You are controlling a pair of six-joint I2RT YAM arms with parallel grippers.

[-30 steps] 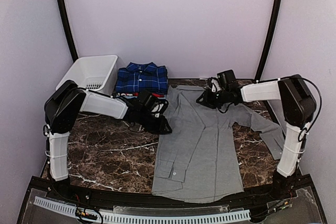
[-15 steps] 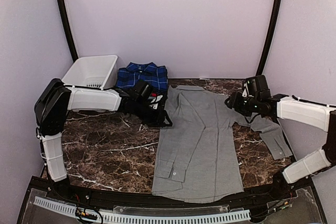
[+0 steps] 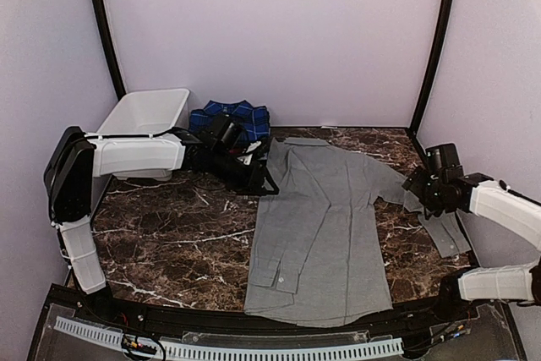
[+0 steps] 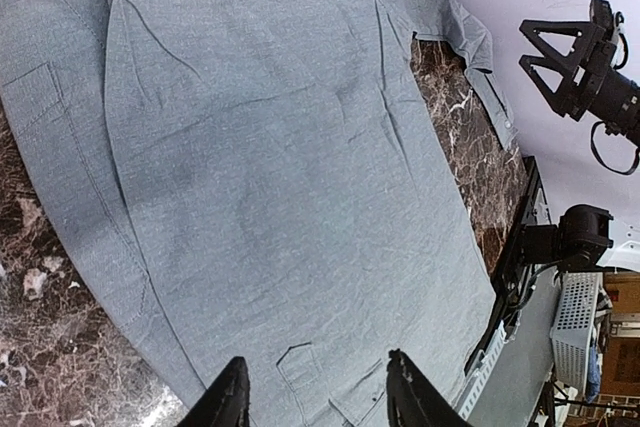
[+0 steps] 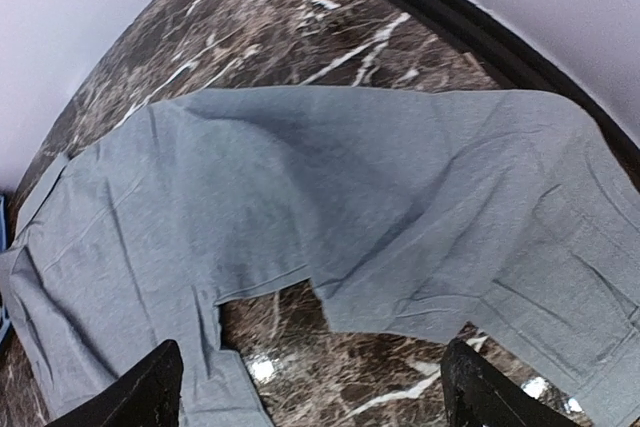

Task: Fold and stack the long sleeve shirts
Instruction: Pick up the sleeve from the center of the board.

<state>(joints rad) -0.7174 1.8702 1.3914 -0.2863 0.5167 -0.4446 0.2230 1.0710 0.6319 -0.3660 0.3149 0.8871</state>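
One plaid shirt (image 3: 245, 113) sits folded far left; grey shirt (image 3: 321, 226) lies spread, one sleeve folded in; left end effector (image 4: 315, 367) and right end effector (image 5: 312, 377) both apart.

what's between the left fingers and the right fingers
Only the grey shirt: its chest and one sleeve fill that stretch, clearest in the top view.

Bare marble table (image 3: 169, 234) shows at near left, between the left arm (image 3: 139, 154) and the spread grey shirt (image 3: 321, 226). A white basket (image 3: 148, 116) and a folded blue plaid shirt (image 3: 249, 114) fill the far left corner. The grey sleeve (image 3: 448, 234) covers the right edge.
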